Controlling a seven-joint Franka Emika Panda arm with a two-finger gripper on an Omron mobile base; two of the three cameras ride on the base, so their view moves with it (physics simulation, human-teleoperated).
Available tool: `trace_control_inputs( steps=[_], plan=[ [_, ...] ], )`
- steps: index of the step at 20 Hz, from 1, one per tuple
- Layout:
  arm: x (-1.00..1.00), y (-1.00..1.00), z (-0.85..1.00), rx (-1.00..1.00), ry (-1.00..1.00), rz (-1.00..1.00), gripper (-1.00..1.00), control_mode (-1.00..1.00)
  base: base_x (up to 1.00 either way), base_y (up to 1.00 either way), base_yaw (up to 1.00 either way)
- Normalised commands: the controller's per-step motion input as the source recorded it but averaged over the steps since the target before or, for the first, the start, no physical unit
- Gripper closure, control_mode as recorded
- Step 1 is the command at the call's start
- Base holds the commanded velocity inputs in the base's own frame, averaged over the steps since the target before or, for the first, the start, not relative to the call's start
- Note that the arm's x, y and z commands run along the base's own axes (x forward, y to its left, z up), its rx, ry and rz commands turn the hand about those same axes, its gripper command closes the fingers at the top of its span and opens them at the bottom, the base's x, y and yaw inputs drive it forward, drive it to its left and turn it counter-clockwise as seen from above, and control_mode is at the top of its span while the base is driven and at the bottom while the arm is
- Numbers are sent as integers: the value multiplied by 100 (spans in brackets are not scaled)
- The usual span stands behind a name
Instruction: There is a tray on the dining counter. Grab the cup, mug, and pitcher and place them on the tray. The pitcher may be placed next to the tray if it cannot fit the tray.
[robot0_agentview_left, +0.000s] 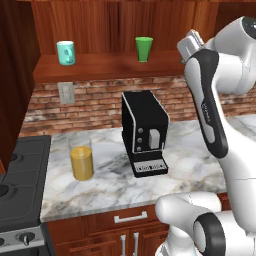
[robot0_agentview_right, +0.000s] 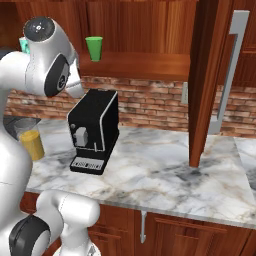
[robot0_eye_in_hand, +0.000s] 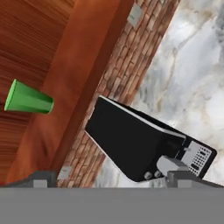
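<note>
We are at the very start of the job, we think: none of the three things has been picked up yet. Our landmark is the black coffee machine (robot0_agentview_left: 145, 132) on the kitchen worktop (robot0_agentview_left: 190, 165).

The green cup (robot0_agentview_left: 144, 49) stands on the wood shelf (robot0_agentview_left: 110, 66) just above the coffee machine. The teal mug (robot0_agentview_left: 66, 52) is on the same shelf, up and well to the left of the machine. The pitcher (robot0_agentview_left: 81, 156) with the orange drink stands on the worktop, near the machine's left side.

Our gripper (robot0_eye_in_hand: 109, 178) is up high, above and to the right of the machine, and holds nothing. Its fingers (robot0_eye_in_hand: 41, 180) are wide apart.

The hand looks toward the cup, so we guess the cup comes first. Next we must reach up to the shelf, put one finger on each side of the cup, and squeeze gently so it does not tip.
</note>
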Motion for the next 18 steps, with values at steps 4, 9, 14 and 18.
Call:
trace_control_inputs(
  steps=[4,9,14,18],
  plan=[
    [0,0,27,16,-13,0,-100,-100,0,0,0],
    [0,0,64,10,-1,0,-100,-100,0,0,0],
    [0,-10,42,5,0,4,-100,-100,0,0,0],
    [0,-5,2,1,-1,9,-100,-100,0,0,0]
  ],
)
